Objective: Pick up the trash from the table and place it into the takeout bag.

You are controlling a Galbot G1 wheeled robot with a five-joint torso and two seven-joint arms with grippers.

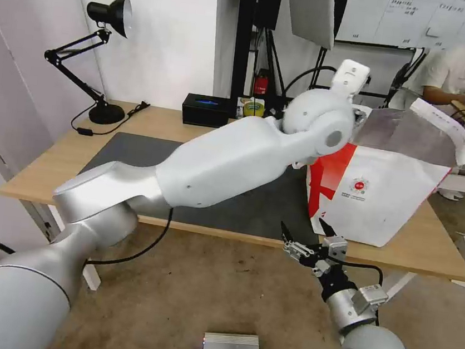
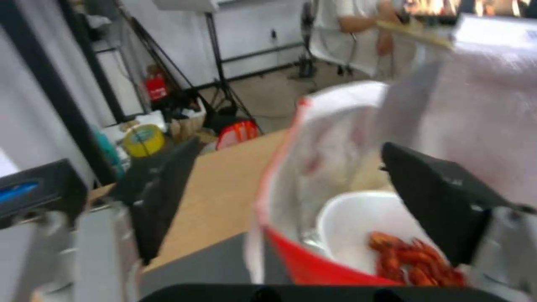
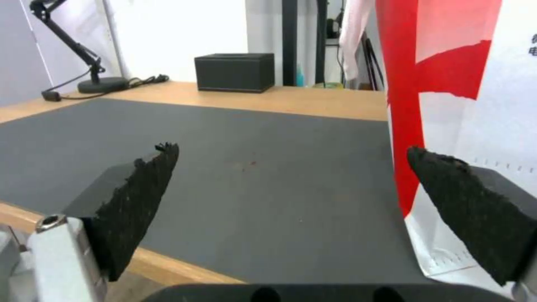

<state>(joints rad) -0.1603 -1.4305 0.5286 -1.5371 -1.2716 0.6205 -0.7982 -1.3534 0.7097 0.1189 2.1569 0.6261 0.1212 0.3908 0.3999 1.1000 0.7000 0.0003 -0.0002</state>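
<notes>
Light-wood table (image 1: 49,165) carries a grey mat (image 1: 134,149), far black box (image 1: 206,110), lamp (image 1: 110,20); left pincer (image 2: 291,201) released above takeout bag (image 1: 375,202), right pincer (image 1: 306,236) released near the table's near edge.

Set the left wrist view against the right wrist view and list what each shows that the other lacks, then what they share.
Left wrist view alone: the white bowl of red shells sitting inside the takeout bag, seen between the open left gripper fingers, plus a yellow tape roll.

Right wrist view alone: the dark grey mat with nothing lying on it, the desk lamp, and the open right gripper at the table's near edge.

Both: the bag, the light-wood table and the black box.
</notes>
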